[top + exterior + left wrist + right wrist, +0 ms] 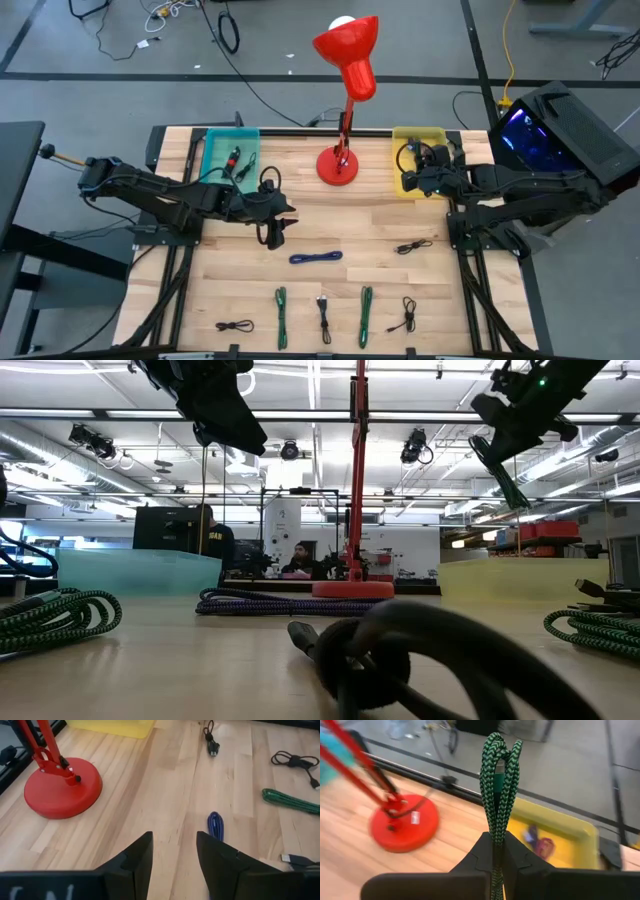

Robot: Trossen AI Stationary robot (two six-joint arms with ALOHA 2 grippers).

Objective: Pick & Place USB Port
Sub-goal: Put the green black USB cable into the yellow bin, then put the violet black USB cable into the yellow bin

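My right gripper [495,840] is shut on a green-and-black braided USB cable [497,785], held in the air near the yellow bin [420,160] at the table's far right. My left gripper [172,837] is open and holds nothing. It hovers over the table's middle left [275,235], just short of a coiled blue cable [215,824] that lies flat on the wood [316,257]. Two more green cables [281,303] [366,308] and several black ones [413,246] lie flat near the front edge. My right gripper pinches the folded bundle of the green braided cable between its two fingers [496,827]. Several strands lie side by side in the hold. The looped end [499,747] sticks out past the fingertips. The cable is lifted clear of the table and the bin.
A red desk lamp stands on its round base [338,166] at the far middle, its head [350,50] reaching beyond the table. A teal bin [232,155] with cables in it sits far left. The yellow bin [570,835] holds small items. People show in the room behind the table.
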